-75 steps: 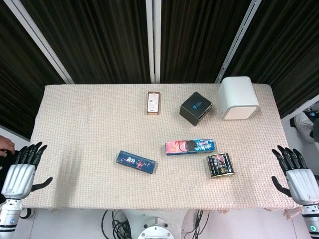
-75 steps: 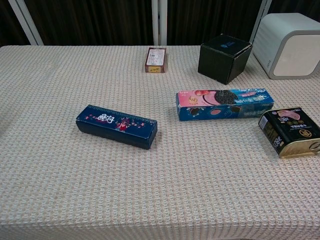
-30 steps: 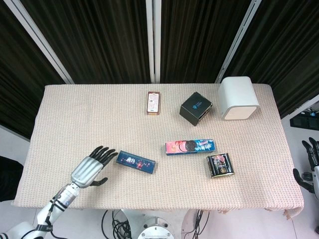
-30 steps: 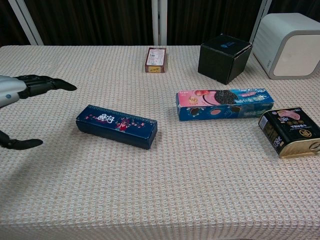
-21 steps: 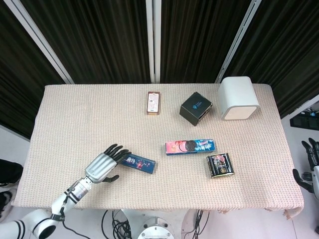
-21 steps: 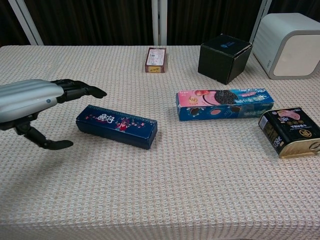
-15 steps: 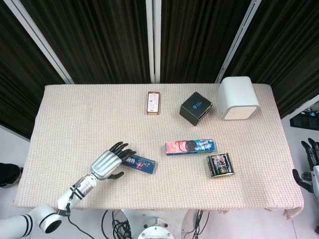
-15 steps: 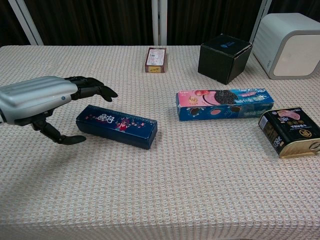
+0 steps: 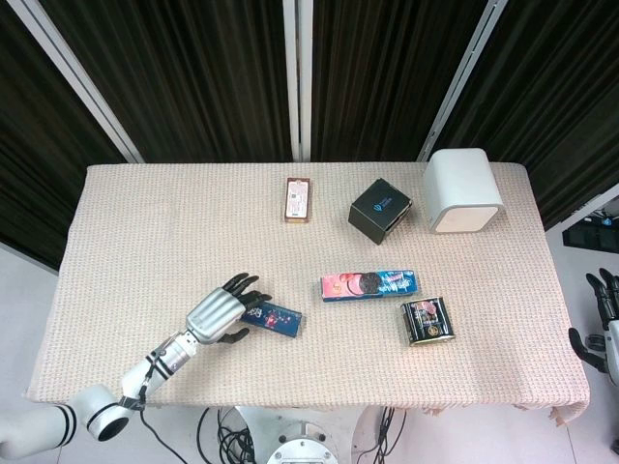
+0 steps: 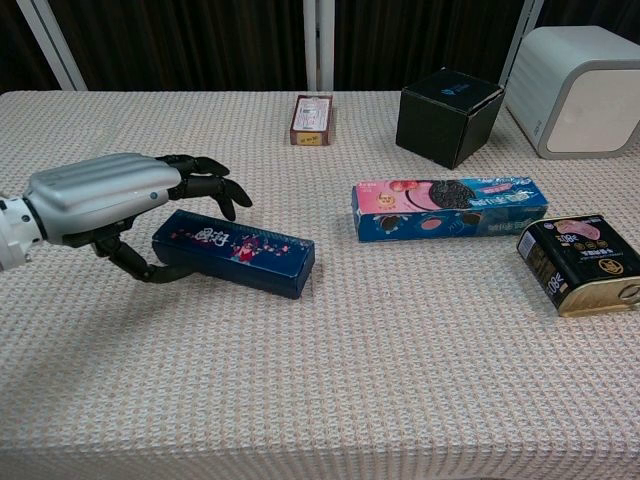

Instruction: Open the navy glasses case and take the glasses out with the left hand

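The navy glasses case (image 9: 274, 319) (image 10: 245, 252) lies closed on the table's front left part, its long side running left to right. My left hand (image 9: 218, 311) (image 10: 110, 200) arches over the case's left end. Its fingers (image 10: 205, 185) spread above the far top edge, and its thumb (image 10: 135, 265) curls at the near side by the left end. I cannot tell whether it touches the case. My right hand (image 9: 604, 314) hangs off the table's right edge with its fingers apart, seen only in the head view.
A blue cookie box (image 9: 368, 284) (image 10: 448, 205) and a black tin (image 9: 427, 321) (image 10: 585, 262) lie right of the case. Further back stand a black cube (image 9: 379, 209) (image 10: 448, 113), a white box (image 9: 463, 189) (image 10: 580, 88) and a small brown box (image 9: 297, 199) (image 10: 311, 119).
My left hand has come from the table's left edge rightward, and its fingers now arch over the case's left end. The right hand has drawn back to the right. The case has not moved.
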You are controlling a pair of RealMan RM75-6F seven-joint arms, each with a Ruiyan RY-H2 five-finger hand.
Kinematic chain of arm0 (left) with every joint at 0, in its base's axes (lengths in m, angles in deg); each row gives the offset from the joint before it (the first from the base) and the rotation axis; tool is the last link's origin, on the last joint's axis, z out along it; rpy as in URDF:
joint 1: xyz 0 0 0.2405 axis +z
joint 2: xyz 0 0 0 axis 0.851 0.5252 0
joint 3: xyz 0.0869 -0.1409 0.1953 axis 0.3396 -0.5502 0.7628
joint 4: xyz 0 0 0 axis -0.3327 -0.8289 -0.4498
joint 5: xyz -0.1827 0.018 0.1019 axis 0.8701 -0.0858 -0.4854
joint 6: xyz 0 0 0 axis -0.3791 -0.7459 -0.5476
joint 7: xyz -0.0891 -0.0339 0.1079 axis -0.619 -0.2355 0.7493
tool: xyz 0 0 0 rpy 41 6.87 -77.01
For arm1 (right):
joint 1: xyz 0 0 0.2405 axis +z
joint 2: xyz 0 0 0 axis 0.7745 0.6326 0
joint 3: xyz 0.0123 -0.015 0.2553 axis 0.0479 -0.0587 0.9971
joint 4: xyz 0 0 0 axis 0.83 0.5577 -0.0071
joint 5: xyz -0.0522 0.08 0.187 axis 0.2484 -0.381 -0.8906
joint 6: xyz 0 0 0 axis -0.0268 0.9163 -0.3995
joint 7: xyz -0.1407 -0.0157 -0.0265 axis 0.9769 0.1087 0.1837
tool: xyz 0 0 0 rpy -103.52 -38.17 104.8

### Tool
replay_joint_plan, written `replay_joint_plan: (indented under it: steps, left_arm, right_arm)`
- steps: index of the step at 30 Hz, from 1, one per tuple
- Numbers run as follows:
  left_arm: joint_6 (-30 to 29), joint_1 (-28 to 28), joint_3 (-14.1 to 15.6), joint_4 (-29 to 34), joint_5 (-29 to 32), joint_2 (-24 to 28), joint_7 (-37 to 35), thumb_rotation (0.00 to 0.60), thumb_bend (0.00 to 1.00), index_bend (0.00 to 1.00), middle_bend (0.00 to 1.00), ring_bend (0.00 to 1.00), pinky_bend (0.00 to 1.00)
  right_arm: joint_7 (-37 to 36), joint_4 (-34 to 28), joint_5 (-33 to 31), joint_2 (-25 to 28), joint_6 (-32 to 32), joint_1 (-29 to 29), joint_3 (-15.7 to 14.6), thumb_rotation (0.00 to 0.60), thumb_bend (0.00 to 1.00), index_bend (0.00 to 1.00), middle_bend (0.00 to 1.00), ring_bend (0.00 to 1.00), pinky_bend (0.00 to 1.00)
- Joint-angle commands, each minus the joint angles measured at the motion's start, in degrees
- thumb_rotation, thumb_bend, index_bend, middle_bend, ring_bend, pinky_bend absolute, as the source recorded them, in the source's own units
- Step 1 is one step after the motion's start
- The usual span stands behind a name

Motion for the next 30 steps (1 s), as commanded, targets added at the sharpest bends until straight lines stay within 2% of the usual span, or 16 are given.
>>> replay_joint_plan:
  steps: [1, 14, 30]
  left_arm:
    - [-0.3, -0.3, 0.1, -0.3, 0.0, -0.2, -0.1, 0.6, 0.34, 0.21, 0.27, 0.04, 0.1]
    - [-0.7, -1.1, 0.6, -1.4, 1.6, -0.7, -0.3, 0.6, 0.34, 0.22, 0.29, 0.04, 0.1]
    - [-1.1, -1.8, 0.9, -1.1, 3.0, -0.8, -0.9, 0.6, 0.35, 0.28, 0.39, 0.07, 0.1]
  right_arm:
    - [0.1, -0.2, -0.7, -0.1, -0.5, 0.1, 0.2, 0.6, 0.3, 0.0, 0.0, 0.0, 0.0]
    - [0.7, -0.3, -1.9, -0.2, -1.8, 0.2, 0.4, 0.6, 0.3, 0.0, 0.0, 0.0, 0.0]
    - [0.8, 0.0, -1.9, -0.6, -2.2, 0.4, 0.4, 0.6, 0.3, 0.0, 0.0, 0.0, 0.0]
